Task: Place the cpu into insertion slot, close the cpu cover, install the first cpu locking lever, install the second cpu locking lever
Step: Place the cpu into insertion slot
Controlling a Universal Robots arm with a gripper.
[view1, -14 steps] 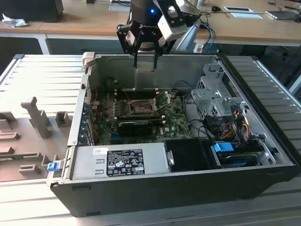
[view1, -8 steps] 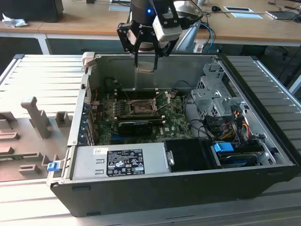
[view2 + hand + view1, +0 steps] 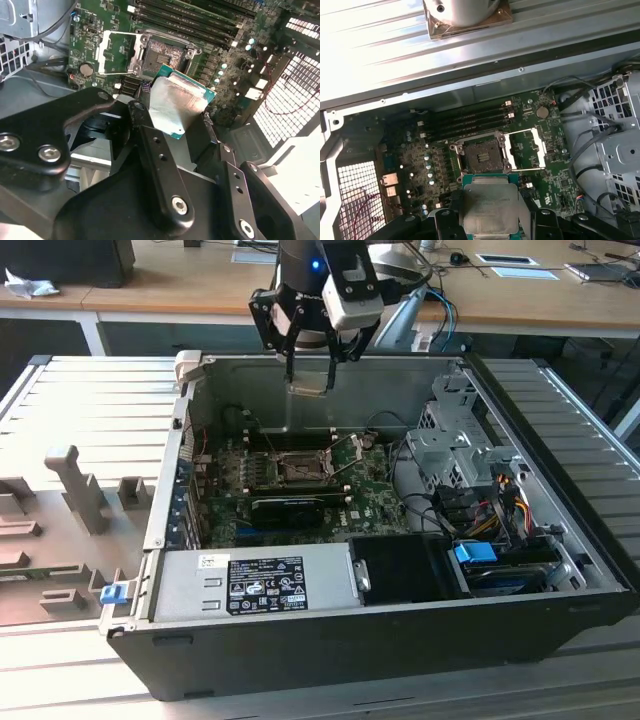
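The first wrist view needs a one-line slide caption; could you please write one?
Gripper holds the cpu over the motherboard, insertion slot bare and cpu cover swung open beside it.

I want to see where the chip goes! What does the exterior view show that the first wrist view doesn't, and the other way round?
Exterior view's extras: the whole computer case, its power supply and the desk behind. First wrist view's extras: the cpu cover flipped open beside the insertion slot, and a coin battery. Shared: the cpu held in the gripper, and the empty insertion slot on the motherboard.
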